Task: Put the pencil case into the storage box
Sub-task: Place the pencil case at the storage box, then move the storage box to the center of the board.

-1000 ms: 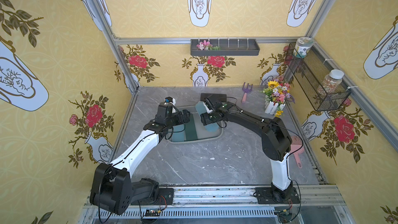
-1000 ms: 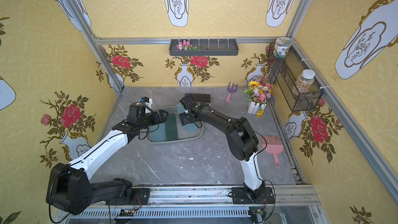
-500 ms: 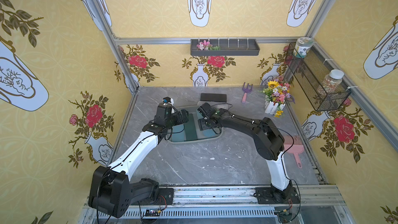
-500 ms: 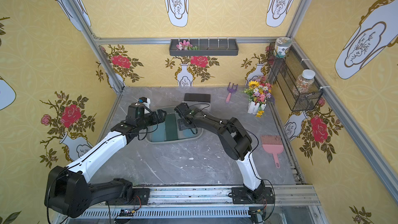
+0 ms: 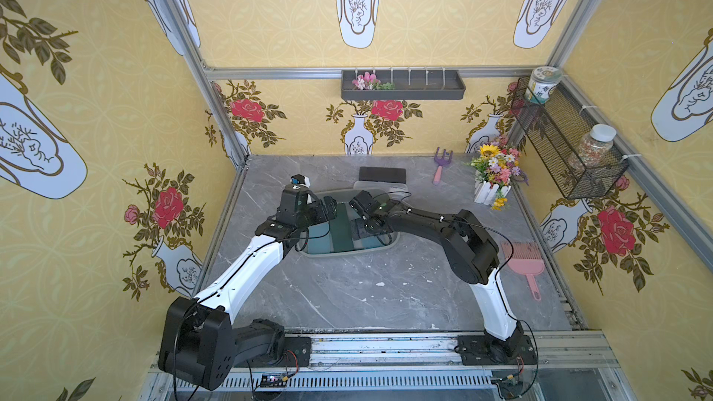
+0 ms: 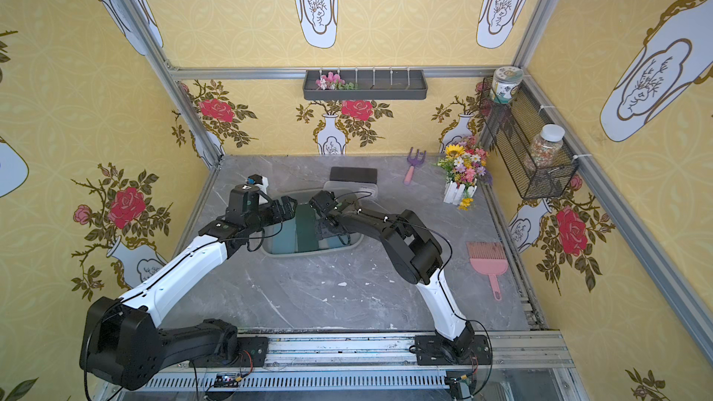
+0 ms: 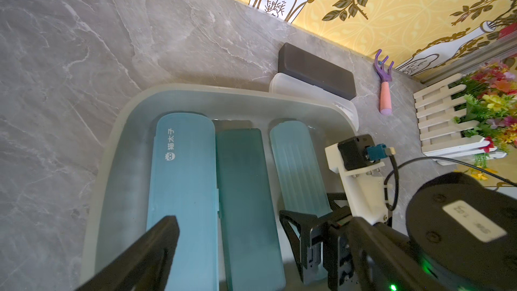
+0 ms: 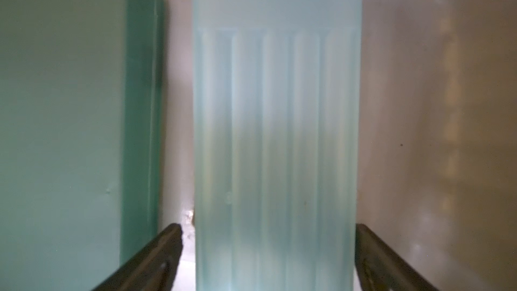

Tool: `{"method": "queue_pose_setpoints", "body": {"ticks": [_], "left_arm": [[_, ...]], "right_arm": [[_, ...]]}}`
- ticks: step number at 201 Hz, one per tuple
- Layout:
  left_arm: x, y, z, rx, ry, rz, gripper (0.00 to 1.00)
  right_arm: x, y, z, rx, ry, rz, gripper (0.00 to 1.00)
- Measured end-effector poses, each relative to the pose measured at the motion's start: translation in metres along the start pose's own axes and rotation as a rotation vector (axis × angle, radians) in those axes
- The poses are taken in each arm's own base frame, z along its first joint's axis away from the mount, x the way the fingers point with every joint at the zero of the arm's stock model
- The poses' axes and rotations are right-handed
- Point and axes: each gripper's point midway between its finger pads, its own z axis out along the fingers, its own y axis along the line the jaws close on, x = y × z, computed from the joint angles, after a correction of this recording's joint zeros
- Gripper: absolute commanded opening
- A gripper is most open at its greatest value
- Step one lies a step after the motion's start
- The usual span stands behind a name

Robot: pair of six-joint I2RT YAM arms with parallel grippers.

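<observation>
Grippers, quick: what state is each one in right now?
Left gripper: open, empty, above the storage box.
Right gripper: open, straddling the ribbed pencil case, not clamping it.

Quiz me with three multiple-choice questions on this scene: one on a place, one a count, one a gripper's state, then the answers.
1. Where does the black pencil case lie?
A. In the storage box.
B. In the wire basket.
C. On the table behind the storage box.

2. How many pencil cases lie in the storage box?
A. One.
B. Three.
C. Five.

3. How do the right gripper's jaws stand?
A. Open, flanking the pale ribbed case.
B. Shut on the purple rake.
C. Shut on the black pencil case.

1 C: it rests beyond the far rim.
2 B: the light blue case, the dark green case and the pale ribbed case lie side by side.
3 A: the right wrist view shows them either side of it.
</observation>
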Motion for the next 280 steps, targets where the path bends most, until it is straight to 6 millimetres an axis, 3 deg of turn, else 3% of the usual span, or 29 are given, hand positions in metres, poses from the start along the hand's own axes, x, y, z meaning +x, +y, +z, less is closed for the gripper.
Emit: {"method": "queue_pose_setpoints", "body": {"ticks": [20, 58, 80, 94, 113, 136, 164, 213, 248, 280], "left_arm": [[0.004, 0.002, 0.003, -0.009, 0.017, -0.001, 1.00], [0.006, 0.004, 0.004, -0.018, 0.029, -0.001, 1.00], [0.007, 0.005, 0.005, -0.026, 0.032, -0.001, 1.00], [0.007, 0.006, 0.006, -0.028, 0.034, -0.002, 1.00], [0.008, 0.006, 0.008, -0.031, 0.040, -0.002, 1.00], [0.007, 0.006, 0.016, -0.038, 0.054, -0.002, 1.00], [0.000, 0.001, 0.023, -0.036, 0.066, -0.002, 1.00], [-0.005, -0.003, 0.034, -0.037, 0.092, -0.005, 1.00], [-0.003, 0.000, 0.036, -0.062, 0.112, -0.006, 1.00], [0.001, 0.004, 0.039, -0.079, 0.127, -0.006, 1.00]], "right_arm": [[-0.004, 0.000, -0.012, -0.007, -0.014, -0.002, 0.97], [-0.030, 0.002, -0.056, -0.035, -0.113, -0.008, 0.97], [-0.044, -0.006, -0.080, -0.038, -0.154, -0.018, 0.97], [-0.061, -0.023, -0.091, -0.024, -0.185, -0.006, 0.97], [-0.082, -0.063, -0.095, 0.012, -0.206, 0.028, 0.97], [-0.106, -0.106, -0.090, 0.053, -0.197, 0.049, 0.97], [-0.127, -0.125, -0.070, 0.041, -0.165, 0.015, 0.97], [-0.126, -0.170, -0.014, 0.052, -0.064, 0.002, 0.97], [-0.126, -0.180, 0.018, 0.041, -0.033, -0.033, 0.97], [-0.127, -0.187, 0.024, 0.025, -0.034, -0.041, 0.97]]}}
